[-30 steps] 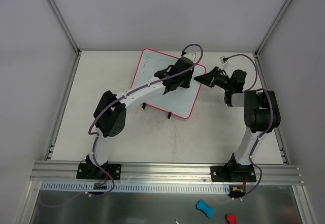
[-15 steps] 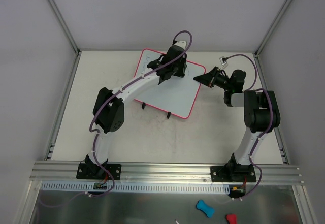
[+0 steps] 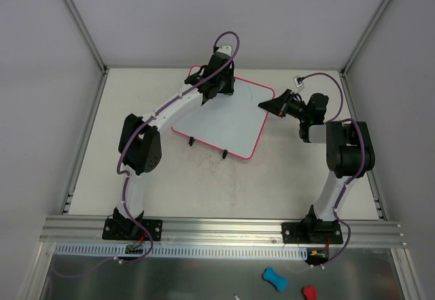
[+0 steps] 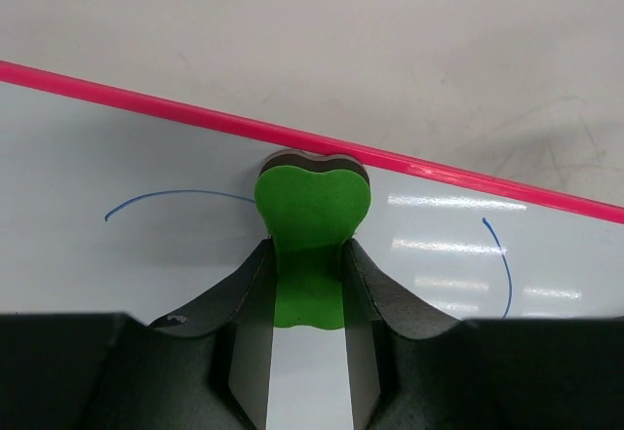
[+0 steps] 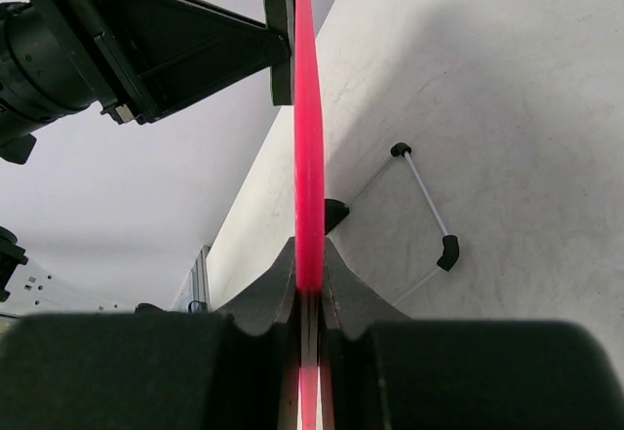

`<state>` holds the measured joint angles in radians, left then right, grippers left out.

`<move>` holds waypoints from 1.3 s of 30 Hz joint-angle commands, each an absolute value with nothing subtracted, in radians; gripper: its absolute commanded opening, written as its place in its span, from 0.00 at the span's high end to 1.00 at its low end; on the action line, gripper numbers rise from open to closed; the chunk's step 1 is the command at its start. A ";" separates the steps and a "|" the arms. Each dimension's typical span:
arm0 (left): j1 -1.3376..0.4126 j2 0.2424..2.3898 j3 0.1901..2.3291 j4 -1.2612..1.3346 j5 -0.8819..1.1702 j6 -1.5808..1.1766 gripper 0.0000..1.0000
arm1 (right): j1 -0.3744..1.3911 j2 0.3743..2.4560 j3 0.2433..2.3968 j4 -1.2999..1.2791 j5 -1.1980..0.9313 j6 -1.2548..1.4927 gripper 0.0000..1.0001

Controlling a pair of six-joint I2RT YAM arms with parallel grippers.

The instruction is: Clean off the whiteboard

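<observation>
- The whiteboard [image 3: 228, 120] sits at the far middle of the counter [image 3: 306, 177], between the 2 arms, its pink frame [image 4: 175, 110] unbroken where it shows.
- Its right edge is clamped in the right jaws, which are closed flat on the frame. The right arm [image 3: 343, 147] reaches in from the side.
- The left jaws are closed on the waist of a green eraser [image 4: 312, 206]. The left arm [image 3: 170, 109] is stretched to the board's far edge.
- The eraser head lies against the board face, just inside the far frame rail.
- Progress, as judged: the near and middle areas of the board read clean white from above, so most of the wiping looks done.
- Left to do: 2 thin blue lines, 1 arc to the left of the eraser [image 4: 166, 196] and 1 curve to its right [image 4: 502, 259]. Both sit in the strip along the far rail.
- Next move, as judged: sideways passes along that rail should take both lines, with the right-side clamp steadying the board.
- View differences: the overhead camera gives the layout and 2 black feet [image 3: 193, 141] at the near edge, but barely shows the ink. The left wrist camera alone shows the lines clearly.
- The right wrist camera alone shows the frame edge-on between the jaws, and a wire stand [image 5: 429, 206] behind the board.
- Whether the board is lifted off the counter cannot be told.
</observation>
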<state>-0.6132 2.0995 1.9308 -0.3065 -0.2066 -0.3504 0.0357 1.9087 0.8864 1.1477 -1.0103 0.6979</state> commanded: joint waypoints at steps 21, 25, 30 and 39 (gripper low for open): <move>-0.690 2.034 1.925 -0.371 -0.296 -0.233 1.00 | 0.104 1.819 0.879 1.203 -1.092 0.552 1.00; -0.712 2.057 1.947 -0.373 -0.299 -0.221 1.00 | 0.110 1.818 0.877 1.204 -1.095 0.537 1.00; -0.738 2.098 2.003 -0.374 -0.304 -0.189 1.00 | 0.118 1.815 0.876 1.203 -1.100 0.526 1.00; -0.816 2.163 2.094 -0.380 -0.316 -0.051 1.00 | 0.118 1.818 0.881 1.203 -1.106 0.526 1.00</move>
<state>-0.7776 2.1315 2.0529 -0.3809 -0.3077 -0.1303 0.0685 1.8671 0.8783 1.1400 -1.0111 0.6006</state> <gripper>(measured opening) 0.282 0.093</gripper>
